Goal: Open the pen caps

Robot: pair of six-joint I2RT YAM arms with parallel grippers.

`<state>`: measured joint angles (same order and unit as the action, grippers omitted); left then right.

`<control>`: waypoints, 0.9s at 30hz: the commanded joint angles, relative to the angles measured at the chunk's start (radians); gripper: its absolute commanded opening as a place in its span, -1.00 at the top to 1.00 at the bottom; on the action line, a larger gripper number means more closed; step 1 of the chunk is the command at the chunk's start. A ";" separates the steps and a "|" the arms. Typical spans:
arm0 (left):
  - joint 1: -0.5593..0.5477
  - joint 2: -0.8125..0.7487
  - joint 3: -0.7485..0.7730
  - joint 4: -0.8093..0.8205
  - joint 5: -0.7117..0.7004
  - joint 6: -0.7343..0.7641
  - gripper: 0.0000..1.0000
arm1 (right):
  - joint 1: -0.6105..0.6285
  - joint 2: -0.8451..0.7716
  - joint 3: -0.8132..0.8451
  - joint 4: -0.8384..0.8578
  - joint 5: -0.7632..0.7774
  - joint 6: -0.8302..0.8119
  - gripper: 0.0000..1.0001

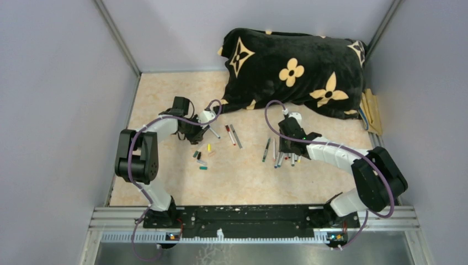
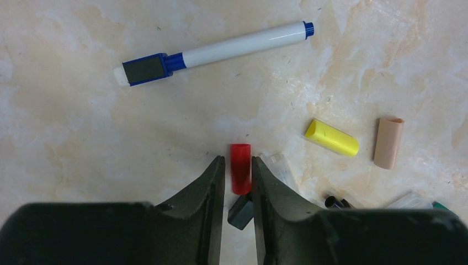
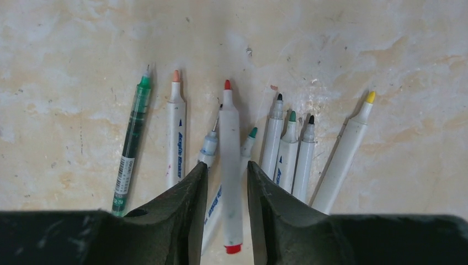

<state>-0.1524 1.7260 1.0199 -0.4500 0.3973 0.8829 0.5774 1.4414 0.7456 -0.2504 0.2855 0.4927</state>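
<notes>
Two halves of one red marker sit in the two pincers, so you judge the step in hand as setting down an opened pair.

Left pincer point(image 2: 238, 161): the jaws stand narrowly parted around the red cap point(image 2: 240, 171), which points to 12 o'clock between the tips. You cannot tell whether they press it. The yellow cap point(image 2: 332, 137) lies on the bench point(image 2: 83, 138) at 2 o'clock.

Right pincer point(image 3: 227, 165): the jaws flank the uncapped red pen point(image 3: 229, 127) with a sliver of gap on each side, so the grip is unconfirmed. Other uncapped pens point(image 3: 288, 152) fan out at 1 o'clock.

The next move calls for closing both pincers. Then address the blue-capped marker point(image 2: 237, 45), whose blue cap point(image 2: 144, 69) lies at 11 o'clock of the left pincer. Place one pincer on the barrel and one on the cap.
</notes>
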 commanded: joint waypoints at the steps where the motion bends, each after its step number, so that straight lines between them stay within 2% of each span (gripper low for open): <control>1: 0.002 0.013 0.015 -0.018 0.033 -0.008 0.37 | -0.014 0.003 -0.002 0.032 0.018 -0.008 0.36; 10: 0.003 -0.007 0.055 -0.098 0.095 -0.012 0.33 | -0.013 -0.034 0.064 -0.009 0.010 -0.038 0.37; 18: 0.051 -0.055 0.197 -0.282 0.220 -0.063 0.04 | 0.020 0.009 0.190 0.009 -0.085 -0.051 0.30; 21: 0.082 -0.089 0.248 -0.341 0.265 -0.069 -0.16 | 0.077 0.081 0.270 0.014 -0.075 -0.064 0.25; 22: 0.093 -0.102 0.265 -0.356 0.276 -0.069 -0.30 | 0.098 0.111 0.301 0.017 -0.073 -0.070 0.24; 24: 0.120 -0.131 0.284 -0.375 0.301 -0.068 -0.82 | 0.136 0.178 0.367 0.026 -0.068 -0.088 0.25; 25: 0.132 -0.145 0.293 -0.383 0.313 -0.070 -0.96 | 0.152 0.214 0.403 0.031 -0.070 -0.093 0.27; 27: 0.145 -0.170 0.314 -0.416 0.343 -0.075 -0.97 | 0.176 0.290 0.474 0.036 -0.082 -0.108 0.29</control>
<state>-0.0341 1.6115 1.2861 -0.7685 0.6369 0.8181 0.7021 1.6157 1.0931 -0.2501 0.2195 0.4271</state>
